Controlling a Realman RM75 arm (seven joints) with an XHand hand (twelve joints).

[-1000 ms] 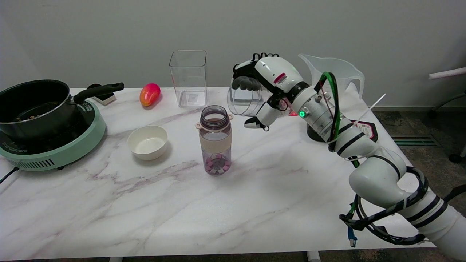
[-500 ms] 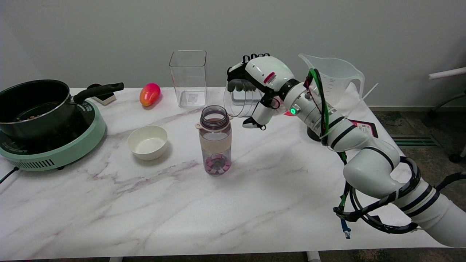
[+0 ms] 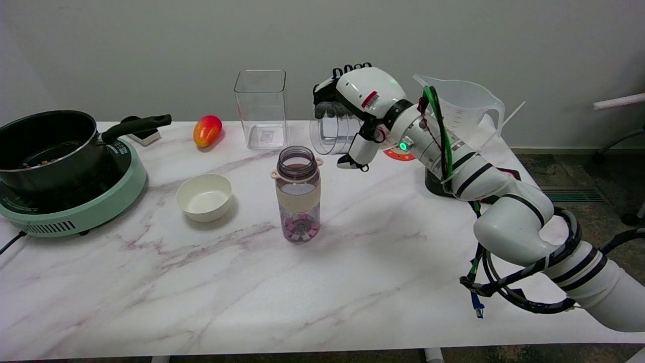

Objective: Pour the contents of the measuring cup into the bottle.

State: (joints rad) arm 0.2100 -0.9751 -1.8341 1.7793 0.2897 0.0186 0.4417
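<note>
The robot hand (image 3: 360, 108) is clamped around a clear measuring cup (image 3: 332, 132), fingers over its far wall and thumb beneath, holding it in the air tipped toward its side with the mouth facing the bottle (image 3: 299, 193). The cup hangs above the surface (image 3: 252, 282), up and to the right of the bottle's open neck, not yet over it. The bottle stands upright near the middle of the surface, pink and white pieces lying in its bottom.

The cup looks like thin, stiff plastic: light, smooth and probably slippery, so a grip wrapped round the body (as here) seems safer than a pinch at the rim. I cannot tell what remains inside it. The bottle's neck is narrow next to the cup's wide mouth, so spilling past it is the likely fault, and the tall bottle could topple if knocked.
</note>
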